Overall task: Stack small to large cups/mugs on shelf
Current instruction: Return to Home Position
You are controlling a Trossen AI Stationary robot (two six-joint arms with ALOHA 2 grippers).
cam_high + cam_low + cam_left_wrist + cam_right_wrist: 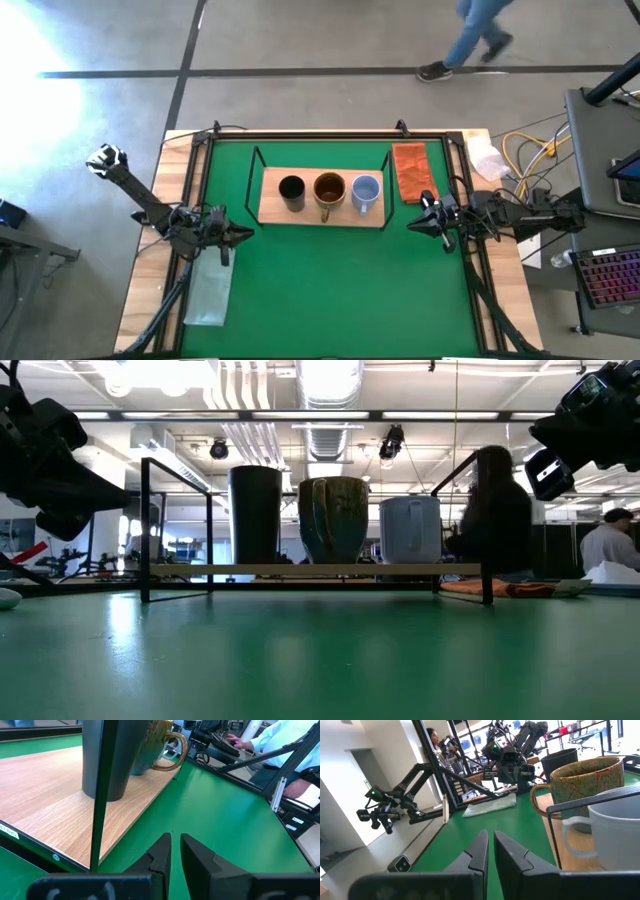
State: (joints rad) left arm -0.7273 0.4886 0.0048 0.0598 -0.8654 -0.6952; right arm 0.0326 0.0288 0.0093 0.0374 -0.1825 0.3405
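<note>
Three vessels stand upright in a row on the light-wood shelf (272, 205): a black handleless cup (291, 192) at the left, a brown-gold glossy mug (329, 190) in the middle, a pale blue-grey mug (365, 191) at the right. They also show in the low view, the black cup (255, 515), the brown mug (334, 518) and the blue-grey mug (410, 529). My left gripper (246, 235) hovers off the shelf's left end, shut and empty. My right gripper (413, 225) hovers off the shelf's right end, shut and empty.
An orange-brown folded cloth (410, 172) lies right of the shelf. A pale translucent cloth (209, 290) lies at the table's near left. The shelf's black wire frame (100, 790) stands at its ends. A person walks beyond the far edge (470, 40); people sit in the room behind.
</note>
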